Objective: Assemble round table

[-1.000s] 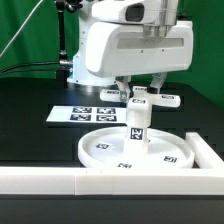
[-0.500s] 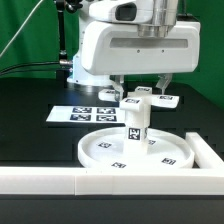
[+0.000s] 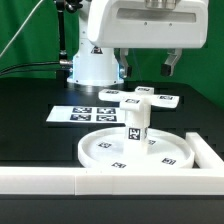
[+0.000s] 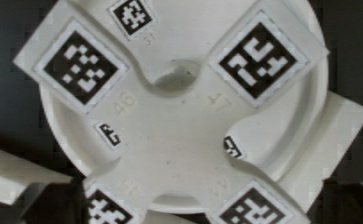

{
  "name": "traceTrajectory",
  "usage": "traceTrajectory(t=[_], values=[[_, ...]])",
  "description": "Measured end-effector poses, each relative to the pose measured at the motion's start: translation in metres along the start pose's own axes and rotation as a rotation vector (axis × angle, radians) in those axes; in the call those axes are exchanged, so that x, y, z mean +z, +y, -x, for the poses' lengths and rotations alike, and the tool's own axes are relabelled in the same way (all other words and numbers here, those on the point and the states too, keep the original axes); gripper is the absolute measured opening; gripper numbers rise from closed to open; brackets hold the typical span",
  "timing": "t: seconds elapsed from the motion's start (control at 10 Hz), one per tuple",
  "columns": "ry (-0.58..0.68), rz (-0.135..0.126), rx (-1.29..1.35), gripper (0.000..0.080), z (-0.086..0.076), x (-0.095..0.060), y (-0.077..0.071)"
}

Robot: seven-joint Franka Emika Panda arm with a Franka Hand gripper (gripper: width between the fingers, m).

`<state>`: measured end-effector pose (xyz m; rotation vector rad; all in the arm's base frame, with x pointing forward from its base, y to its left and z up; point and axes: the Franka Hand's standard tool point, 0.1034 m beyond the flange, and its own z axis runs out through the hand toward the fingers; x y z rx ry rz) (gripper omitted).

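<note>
A: Going across the exterior view from its left, we are seeing the marker board (image 3: 82, 113) lying flat on the black desk (image 3: 30, 110), then the disc (image 3: 138, 150) sitting against the corner of the border rail (image 3: 60, 181).

B: And the leg (image 3: 136, 122) is standing upright in the middle of the disc, with the cross-shaped foot (image 3: 138, 99) lying on its top end. In the wrist view we are looking straight down on the foot (image 4: 174, 62) with the disc (image 4: 187, 150) beneath it.

A: The gripper (image 3: 146, 68) is hanging above the foot, jaws apart and holding nothing.

B: So we are judging the foot placed but perhaps not fastened. Next we are probably needing to come down, grip it squarely, and twist without tipping the leg.
</note>
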<state>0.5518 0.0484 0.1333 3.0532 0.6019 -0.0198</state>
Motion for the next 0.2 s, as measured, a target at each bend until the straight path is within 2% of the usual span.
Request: traceTrajectory(t=[0.2], values=[[-0.002, 0.0, 0.0, 0.0649, 0.0003, 0.0011, -0.0002]])
